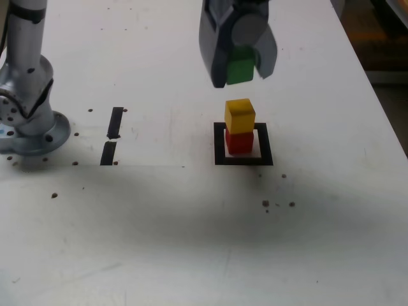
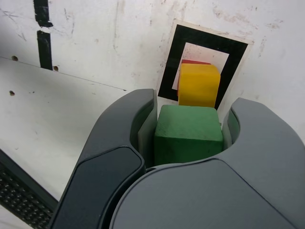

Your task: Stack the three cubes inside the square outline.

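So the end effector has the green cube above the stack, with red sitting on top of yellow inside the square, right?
Not quite: the yellow cube sits on the red cube, as the exterior view shows. The end effector does hold the green cube above them, inside the square outline.

Robot lab bench, drilled white tabletop (image 1: 191, 242), bolted arm base (image 1: 35, 131)

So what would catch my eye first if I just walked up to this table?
Probably the dark grey claw hanging in the air with a small green cube pinched between its fingers. Just below it, a yellow cube sits on a red cube, a little tower inside the thick black square outline on the white table. Off to the exterior view's left lie two short black strips.
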Tool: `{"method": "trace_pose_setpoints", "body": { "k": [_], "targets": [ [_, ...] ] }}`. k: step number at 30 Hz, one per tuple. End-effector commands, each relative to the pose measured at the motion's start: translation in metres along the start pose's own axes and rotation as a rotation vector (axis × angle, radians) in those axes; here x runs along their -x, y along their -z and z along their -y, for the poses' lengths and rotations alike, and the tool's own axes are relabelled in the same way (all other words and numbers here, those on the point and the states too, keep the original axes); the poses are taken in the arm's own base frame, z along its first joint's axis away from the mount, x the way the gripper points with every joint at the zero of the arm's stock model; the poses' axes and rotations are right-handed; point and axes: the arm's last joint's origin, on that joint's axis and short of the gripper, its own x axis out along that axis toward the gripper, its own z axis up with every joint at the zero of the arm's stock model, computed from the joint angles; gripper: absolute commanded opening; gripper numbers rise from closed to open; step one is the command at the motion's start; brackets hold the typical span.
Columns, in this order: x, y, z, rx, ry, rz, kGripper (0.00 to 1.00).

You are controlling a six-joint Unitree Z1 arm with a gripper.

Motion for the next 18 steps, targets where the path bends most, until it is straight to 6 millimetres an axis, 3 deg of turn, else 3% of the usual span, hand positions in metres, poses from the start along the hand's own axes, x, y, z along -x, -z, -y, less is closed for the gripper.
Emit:
{"method": "trace_pose_setpoints", "body": {
  "k": [1,8,18],
  "targets": [
    [-0.006,0.000,-0.001,-0.005,-0.003,-0.028,0.14],
    [-0.023,-0.016,0.000,-0.045,0.010,-0.079,0.16],
    [-0.027,-0.022,-0.007,-0.035,0.004,-0.085,0.18]
  ]
}}
